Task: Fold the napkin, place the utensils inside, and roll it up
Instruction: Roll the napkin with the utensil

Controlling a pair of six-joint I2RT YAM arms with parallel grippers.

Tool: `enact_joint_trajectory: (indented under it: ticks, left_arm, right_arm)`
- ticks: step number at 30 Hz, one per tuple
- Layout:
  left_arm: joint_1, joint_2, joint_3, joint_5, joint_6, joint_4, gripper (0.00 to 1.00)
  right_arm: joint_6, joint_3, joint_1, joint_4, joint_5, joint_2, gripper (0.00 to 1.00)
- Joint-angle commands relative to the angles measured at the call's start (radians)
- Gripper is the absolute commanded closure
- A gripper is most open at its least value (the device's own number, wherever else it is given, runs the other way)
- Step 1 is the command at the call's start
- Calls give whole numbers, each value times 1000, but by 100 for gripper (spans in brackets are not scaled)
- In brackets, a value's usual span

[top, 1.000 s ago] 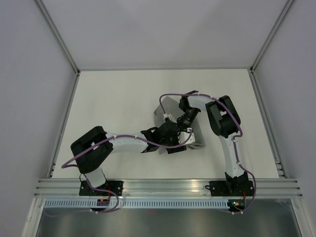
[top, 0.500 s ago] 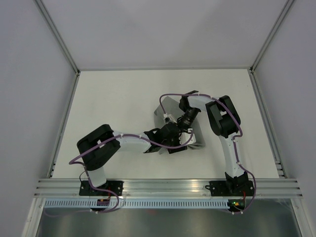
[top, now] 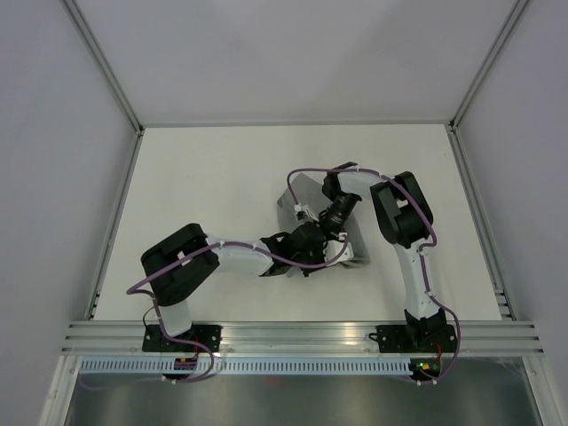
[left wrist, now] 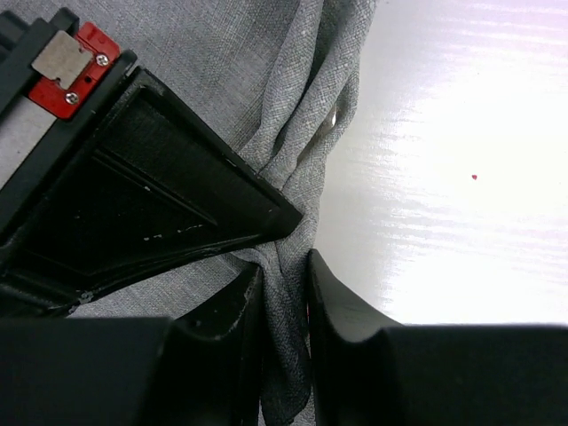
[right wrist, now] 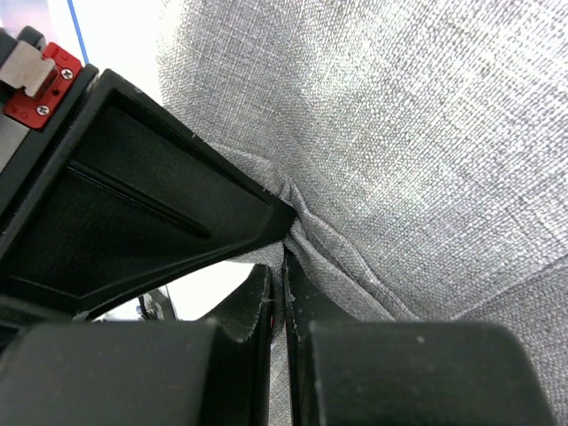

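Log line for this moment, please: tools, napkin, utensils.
left tool: shut on napkin fold | right tool: shut on napkin | napkin: bunched, on table | utensils: none visible

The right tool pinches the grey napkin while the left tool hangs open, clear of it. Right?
No. The left wrist view shows the left tool shut on a bunched fold of the napkin too. The right tool does pinch it.

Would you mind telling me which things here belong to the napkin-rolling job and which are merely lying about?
Job: napkin, pinched by left gripper and right gripper.
Lying about: a tiny red speck on the table. No utensils in view.
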State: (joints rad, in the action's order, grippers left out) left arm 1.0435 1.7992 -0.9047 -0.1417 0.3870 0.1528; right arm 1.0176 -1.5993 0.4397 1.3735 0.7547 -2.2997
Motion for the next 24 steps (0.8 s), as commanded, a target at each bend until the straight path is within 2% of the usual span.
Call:
enact_joint_trajectory:
  ticks: [1, 4, 5, 8, 12, 16, 20, 24]
  left_arm:
    - [6, 26, -23, -39, -45, 22, 75]
    - [6, 37, -34, -48, -46, -4, 83]
    - [6, 40, -36, -52, -48, -9, 89]
    - [6, 46, -36, -62, -53, -18, 98]
    - [6, 48, -36, -71, -56, -28, 98]
    - [4, 48, -33, -75, -57, -33, 98]
    - [-8, 52, -36, -91, -69, -32, 98]
    - [-26, 55, -40, -128, -89, -33, 98]
  right_arm:
    - [67, 1, -15, -126, -121, 26, 92]
    - [64, -11, -18, -111, -111, 43, 89]
    - [64, -19, -18, -105, -100, 48, 88]
    - [64, -24, -19, -90, -83, 72, 82]
    - [53, -24, -24, -85, -58, 132, 66]
    - [32, -37, -45, -88, -40, 196, 55]
    - [1, -59, -93, -100, -31, 250, 49]
    - [-22, -42, -159, -142, -2, 322, 48]
